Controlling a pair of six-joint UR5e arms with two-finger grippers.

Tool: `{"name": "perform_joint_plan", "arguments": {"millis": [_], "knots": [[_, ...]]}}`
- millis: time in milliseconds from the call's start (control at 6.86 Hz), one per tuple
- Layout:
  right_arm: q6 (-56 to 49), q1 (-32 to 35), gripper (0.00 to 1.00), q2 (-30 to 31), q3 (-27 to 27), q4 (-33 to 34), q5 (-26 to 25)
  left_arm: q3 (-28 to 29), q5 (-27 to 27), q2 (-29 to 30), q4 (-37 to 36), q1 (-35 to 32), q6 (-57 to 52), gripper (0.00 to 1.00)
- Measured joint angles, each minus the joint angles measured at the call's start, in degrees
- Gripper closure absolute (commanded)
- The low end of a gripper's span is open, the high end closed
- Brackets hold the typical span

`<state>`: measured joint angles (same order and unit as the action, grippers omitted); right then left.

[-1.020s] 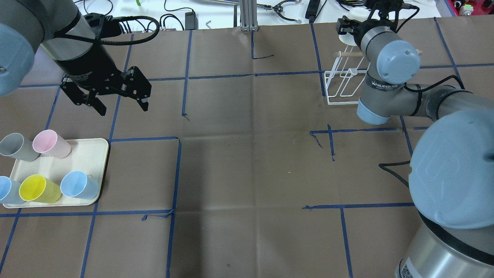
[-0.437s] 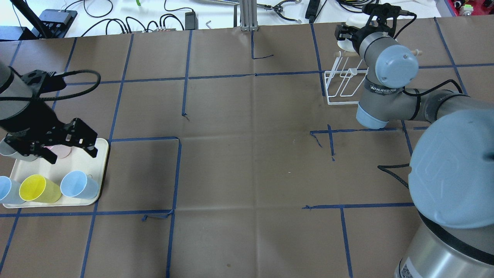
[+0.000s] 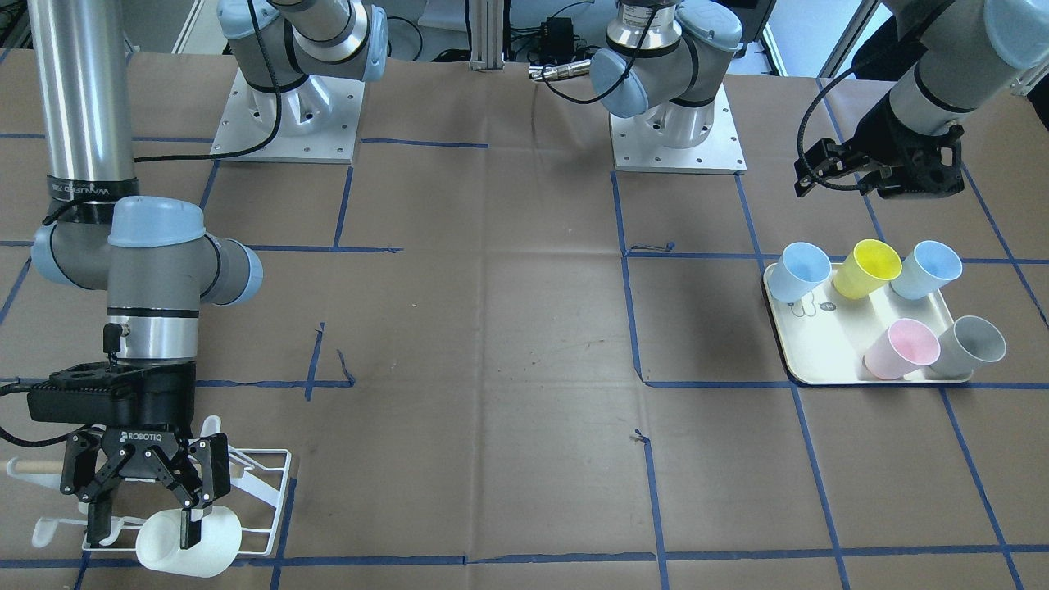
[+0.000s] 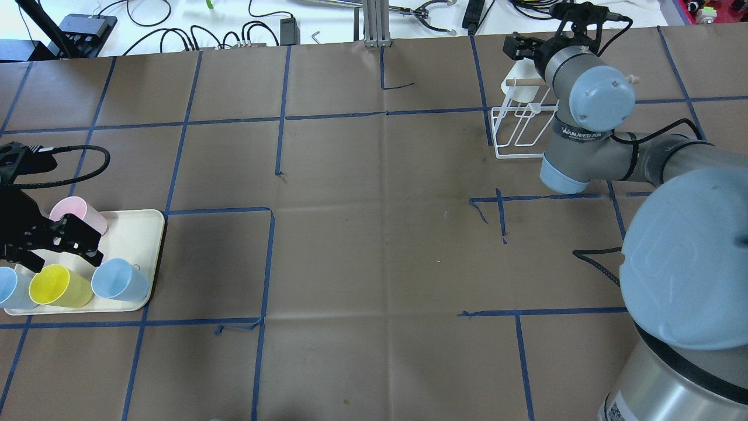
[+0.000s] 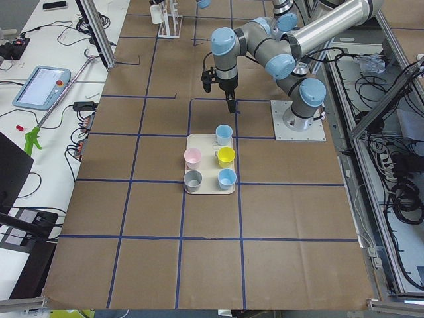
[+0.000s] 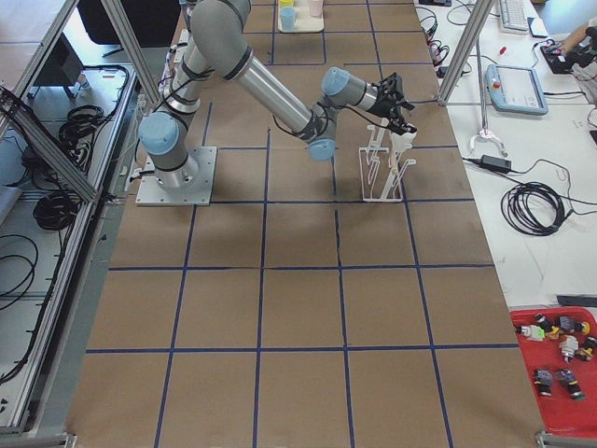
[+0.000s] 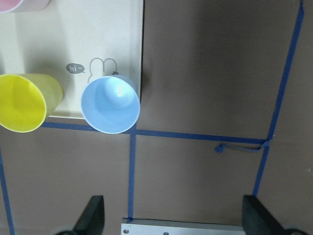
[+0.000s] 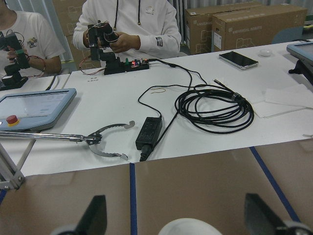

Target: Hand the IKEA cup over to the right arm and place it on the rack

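Observation:
A white cup (image 3: 192,545) hangs on the far end of the white wire rack (image 3: 262,492); it also shows in the overhead view (image 4: 509,85). My right gripper (image 3: 144,524) is open, its fingers spread wide around the cup without gripping it. In the right wrist view the cup's rim (image 8: 186,227) sits low between the spread fingers (image 8: 98,215). My left gripper (image 4: 61,254) is open and empty, hovering over the cream tray (image 4: 134,234). The tray holds pink (image 4: 79,213), yellow (image 4: 58,285) and two blue cups (image 4: 120,279). A grey cup (image 3: 971,344) shows in the front view.
The rack's wooden dowel (image 4: 526,82) points away from the table's middle. Cables, a power brick and tools lie on the white bench (image 8: 205,98) beyond the table's far edge, where people sit. The left wrist view shows the near blue cup (image 7: 110,105) at the tray's corner.
My left arm has swung from above the table's back left down over the tray, covering the grey cup. My right gripper has opened wider, and the white cup has moved down on the rack.

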<state>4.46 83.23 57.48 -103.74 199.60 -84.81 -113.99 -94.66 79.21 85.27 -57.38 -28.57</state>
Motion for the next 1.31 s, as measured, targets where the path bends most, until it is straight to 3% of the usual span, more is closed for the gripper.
{"name": "perform_joint_plan", "arguments": {"millis": [437, 1312], "knots": [[0.01, 0.26, 0.00, 1.04, 0.22, -0.10, 0.10, -2.83, 0.24, 1.94, -5.30, 0.45, -2.98, 0.03], [7.89, 5.68, 0.00, 13.78, -1.88, -4.20, 0.64, -14.63, 1.56, 11.34, -28.54, 0.34, -4.14, 0.01]]}}
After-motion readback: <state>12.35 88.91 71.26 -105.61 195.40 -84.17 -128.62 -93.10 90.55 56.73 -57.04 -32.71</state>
